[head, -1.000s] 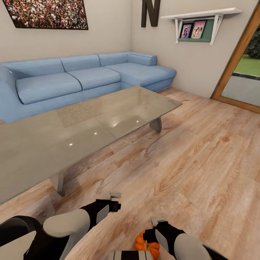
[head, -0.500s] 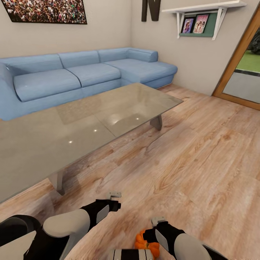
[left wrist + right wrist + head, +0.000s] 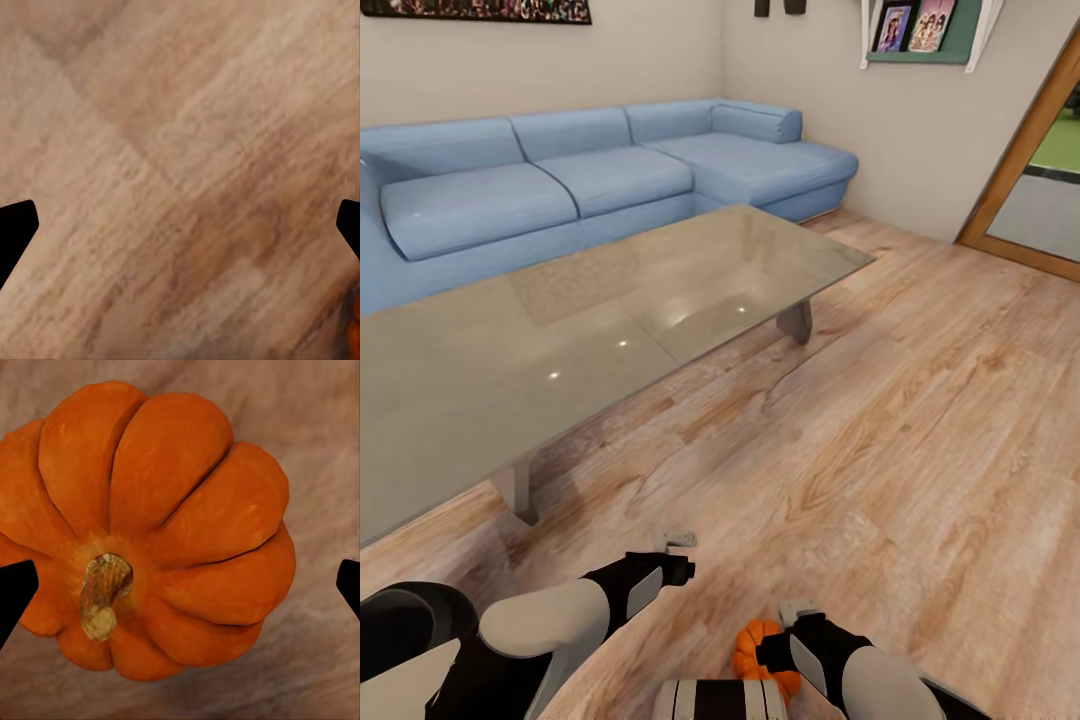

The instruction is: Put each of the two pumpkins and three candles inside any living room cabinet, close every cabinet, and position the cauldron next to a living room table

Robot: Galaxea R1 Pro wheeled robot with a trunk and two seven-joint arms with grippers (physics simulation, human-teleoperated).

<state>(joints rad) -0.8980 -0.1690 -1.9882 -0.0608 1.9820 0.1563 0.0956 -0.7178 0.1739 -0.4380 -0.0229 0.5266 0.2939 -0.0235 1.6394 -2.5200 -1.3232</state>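
**Over a pumpkin on the floor, grasp not yet made**

Step in hand, by the look of it: fetching a pumpkin [image 3: 154, 529] for the cabinet. Sits on the wood floor [image 3: 920, 420] at the bottom centre of the head view, just beside the right gripper [image 3: 798, 608] and partly hidden by the right arm. Seen from above in the right wrist view, ribbed and bright orange, stem toward the lower left of that frame. Right gripper spread apart, dark fingertips [image 3: 15, 589] at the two side edges of the frame with the pumpkin between them, nothing clamped. Whether touching yet: cannot tell.

Left gripper [image 3: 678, 541] at the lower middle of the head view, over bare floor, likewise apart and empty (a sliver of orange at the lower right corner of the left wrist view).

Next move, as a judgement: lower the right gripper around the widest ribs, close, lift, then turn toward the cabinet.

Glass-topped surface [image 3: 610, 330] across the left and centre, bare and reflective. Blue corner sofa [image 3: 600, 190] behind it at the upper left. Shelf with pictures [image 3: 920, 30] at the upper right, doorway [image 3: 1040, 190] at the right edge.
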